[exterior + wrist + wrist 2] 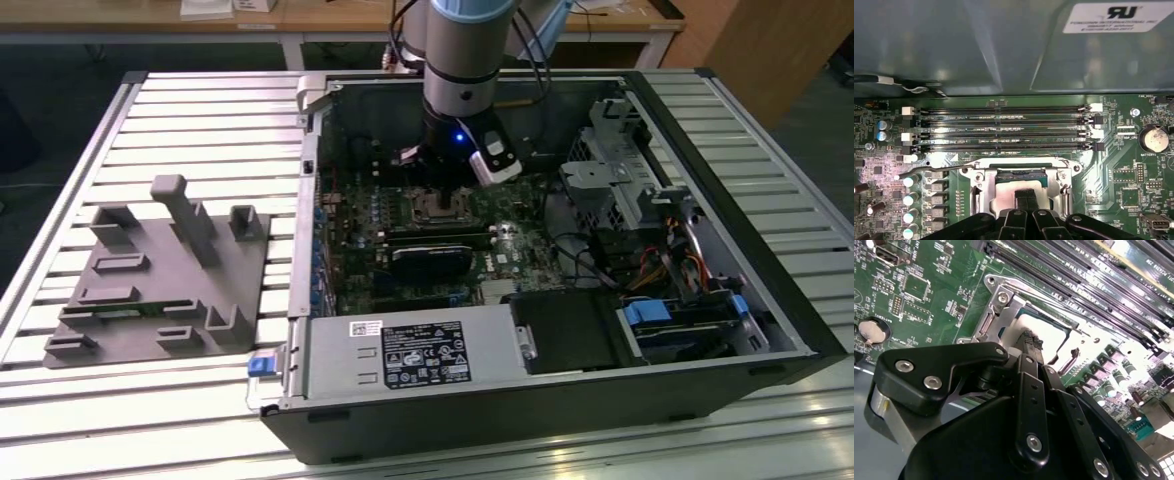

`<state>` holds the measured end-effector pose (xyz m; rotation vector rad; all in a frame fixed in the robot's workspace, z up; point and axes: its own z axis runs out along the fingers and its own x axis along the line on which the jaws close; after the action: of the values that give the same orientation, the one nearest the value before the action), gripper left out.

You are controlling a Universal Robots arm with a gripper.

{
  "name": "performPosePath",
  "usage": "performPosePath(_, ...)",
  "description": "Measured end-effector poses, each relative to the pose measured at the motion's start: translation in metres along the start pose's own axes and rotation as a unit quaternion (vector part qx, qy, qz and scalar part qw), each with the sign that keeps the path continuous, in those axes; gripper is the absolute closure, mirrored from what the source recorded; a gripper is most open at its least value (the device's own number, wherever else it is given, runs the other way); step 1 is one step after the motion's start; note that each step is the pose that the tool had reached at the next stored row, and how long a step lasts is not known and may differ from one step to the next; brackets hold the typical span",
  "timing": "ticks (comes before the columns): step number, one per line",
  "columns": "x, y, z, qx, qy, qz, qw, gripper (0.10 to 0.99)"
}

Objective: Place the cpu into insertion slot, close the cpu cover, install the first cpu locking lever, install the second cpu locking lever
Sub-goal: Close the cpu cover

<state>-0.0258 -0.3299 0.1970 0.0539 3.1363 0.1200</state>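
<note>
Pincer (1028, 340) looks closed, fingers together with nothing between them, tips resting on cpu (1054, 335). Cpu sits in slot (438, 207), with cover (983, 186) framing it. Memory slots (1004, 127) are just beside slot. Wire lever (939, 169) lies between them and slot.

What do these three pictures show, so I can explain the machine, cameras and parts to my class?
A grey robot arm reaches down into an open black computer case lying on a slatted metal table; a grey plastic fixture sits at the exterior view's left. A camera off the arm took that picture. Both wrist views come from cameras riding on the arm, looking past its black gripper. The gripper is shut, holding nothing visible, its tips over the small silver-grey square cpu, which lies framed by the shiny silver metal cpu cover.
</note>
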Motion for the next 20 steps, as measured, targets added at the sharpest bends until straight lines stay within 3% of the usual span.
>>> performPosePath(4,-0.0009,0.0012,-0.0027,-0.0021,-0.0011,0.0,1.0,0.98)
performPosePath(7,-0.0008,0.0014,-0.0091,-0.0011,-0.0005,0.0,1.0,0.98)
performPosePath(10,0.0006,0.0014,-0.0097,-0.0012,-0.0021,0.0,1.0,0.98)
performPosePath(16,0.0161,-0.0002,-0.0099,-0.0013,-0.0077,-0.001,1.0,0.98)
performPosePath(20,0.0261,-0.0008,-0.0088,-0.0015,-0.0089,-0.001,1.0,0.98)
